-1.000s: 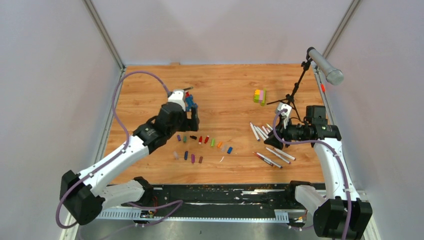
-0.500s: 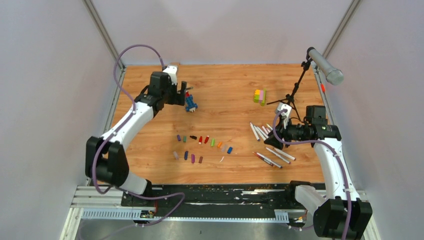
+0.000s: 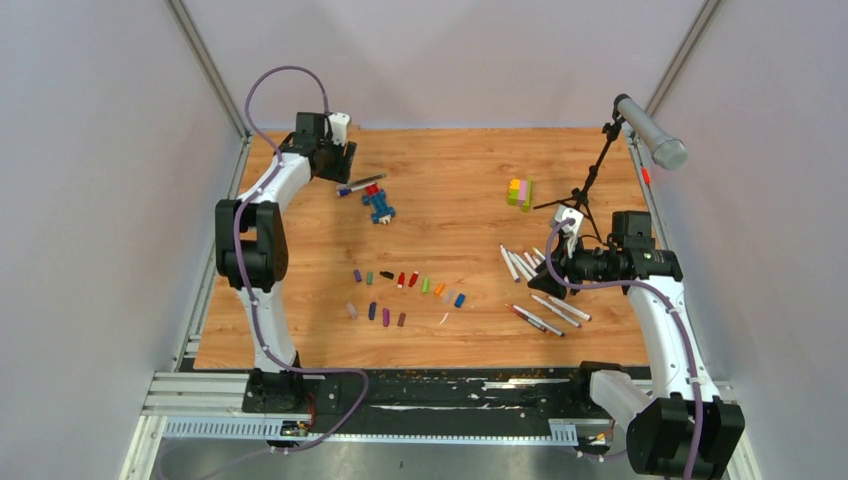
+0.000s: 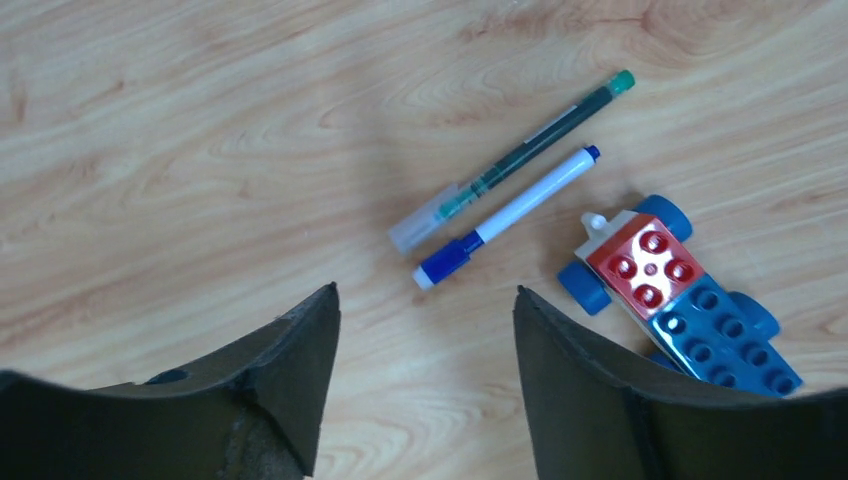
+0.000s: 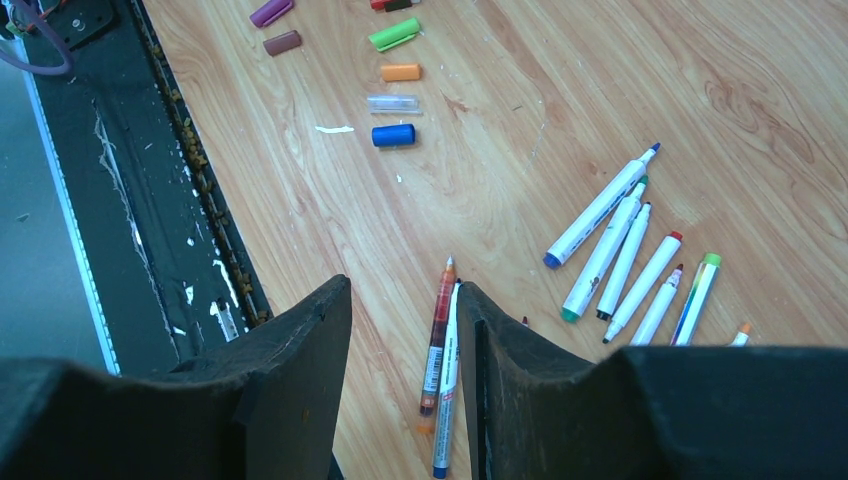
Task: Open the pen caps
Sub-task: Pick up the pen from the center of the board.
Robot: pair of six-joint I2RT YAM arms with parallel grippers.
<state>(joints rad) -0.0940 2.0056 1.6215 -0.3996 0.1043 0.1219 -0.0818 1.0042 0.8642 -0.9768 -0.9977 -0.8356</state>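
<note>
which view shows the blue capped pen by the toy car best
Left wrist: the blue-capped pen lies close and whole, beside a green pen. Top external shows it only small; right wrist does not show it.

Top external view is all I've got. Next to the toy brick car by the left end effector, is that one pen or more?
Observer: Two, side by side: a dark green pen with a clear cap and a white pen with a blue cap.
Operator: Is the left end effector holding anything?
Observer: No, its jaws are open and empty.
Operator: And the right?
Observer: The right end effector is open too; an orange pen lies on the table below its jaws.
</note>
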